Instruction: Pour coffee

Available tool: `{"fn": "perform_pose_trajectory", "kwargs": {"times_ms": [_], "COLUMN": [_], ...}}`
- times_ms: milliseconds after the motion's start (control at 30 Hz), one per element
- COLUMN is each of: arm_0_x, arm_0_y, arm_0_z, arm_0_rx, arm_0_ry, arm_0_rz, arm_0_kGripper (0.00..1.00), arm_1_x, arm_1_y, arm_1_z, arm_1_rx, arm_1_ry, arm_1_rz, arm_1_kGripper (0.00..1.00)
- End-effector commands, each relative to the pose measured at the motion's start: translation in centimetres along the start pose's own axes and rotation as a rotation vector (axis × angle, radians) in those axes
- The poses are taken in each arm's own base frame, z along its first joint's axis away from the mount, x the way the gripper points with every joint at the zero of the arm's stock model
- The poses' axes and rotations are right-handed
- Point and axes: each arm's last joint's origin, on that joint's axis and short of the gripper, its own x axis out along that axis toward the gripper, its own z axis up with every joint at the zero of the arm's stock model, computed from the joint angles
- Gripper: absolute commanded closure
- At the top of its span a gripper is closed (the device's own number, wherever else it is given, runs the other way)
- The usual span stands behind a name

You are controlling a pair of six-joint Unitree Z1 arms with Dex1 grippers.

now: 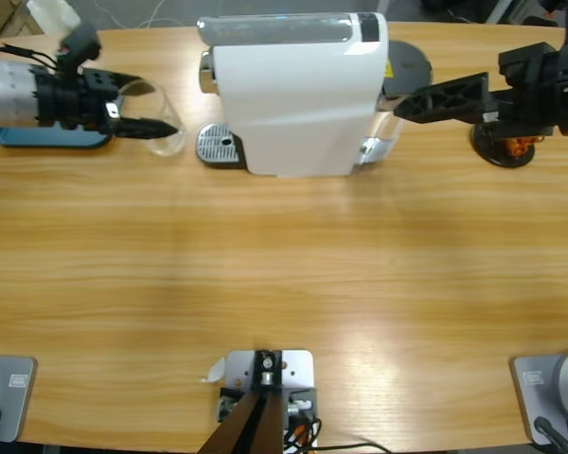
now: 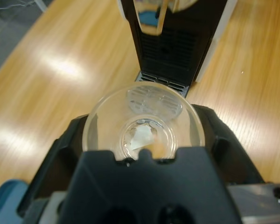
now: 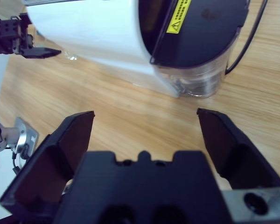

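Observation:
A small clear glass tumbler sits between the jaws of my left gripper, which is shut on it just left of the white coffee machine. The left wrist view looks down into the tumbler, with one black jaw pressed on each side of it in my left gripper. No dark coffee shows in it; its bottom looks clear. Ahead of it is the machine's round metal drip tray under the spout. My right gripper is open and holds nothing, near the machine's rear water tank.
A blue tray lies under the left arm at the table's back left. A black stand with orange capsules sits below the right gripper. A black cable runs behind the water tank.

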Motion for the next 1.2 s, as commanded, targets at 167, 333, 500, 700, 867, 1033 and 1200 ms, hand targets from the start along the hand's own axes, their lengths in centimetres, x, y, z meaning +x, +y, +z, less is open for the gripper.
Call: {"fn": "perform_pose_trajectory", "kwargs": {"times_ms": [167, 333, 500, 700, 867, 1033, 1200], "arm_0_x": [6.0, 7.2, 7.9, 8.7, 8.9, 8.6, 8.6], "arm_0_y": [0.5, 0.8, 0.9, 0.8, 0.9, 1.3, 1.8], "arm_0_z": [0.6, -0.1, 0.7, 1.1, 1.0, 0.7, 0.6], "arm_0_rx": [0.031, 0.004, 0.018, 0.025, 0.011, -0.017, -0.051], "arm_0_ry": [0.012, 0.043, 0.024, 0.022, 0.028, 0.042, 0.047], "arm_0_rz": [-0.128, -0.118, -0.127, -0.136, -0.132, -0.106, -0.091], "arm_0_kGripper": [1.0, 1.0, 1.0, 1.0, 0.936, 0.009, 0.013], "arm_1_x": [4.4, 4.7, 4.7, 4.5, 4.5, 3.8, -0.7], "arm_1_y": [-1.4, -1.5, -1.6, -1.5, -1.5, -1.4, -0.4], "arm_1_z": [1.3, 1.3, 1.2, 1.2, 1.2, 1.2, 1.1], "arm_1_rx": [0.016, 0.017, 0.017, 0.016, 0.017, 0.004, -0.068], "arm_1_ry": [0.073, 0.078, 0.08, 0.074, 0.074, 0.048, -0.095], "arm_1_rz": [0.002, -0.005, -0.007, -0.007, -0.006, -0.023, -0.072], "arm_1_kGripper": [0.004, 0.004, 0.004, 0.004, 0.004, 0.0, 0.0]}}
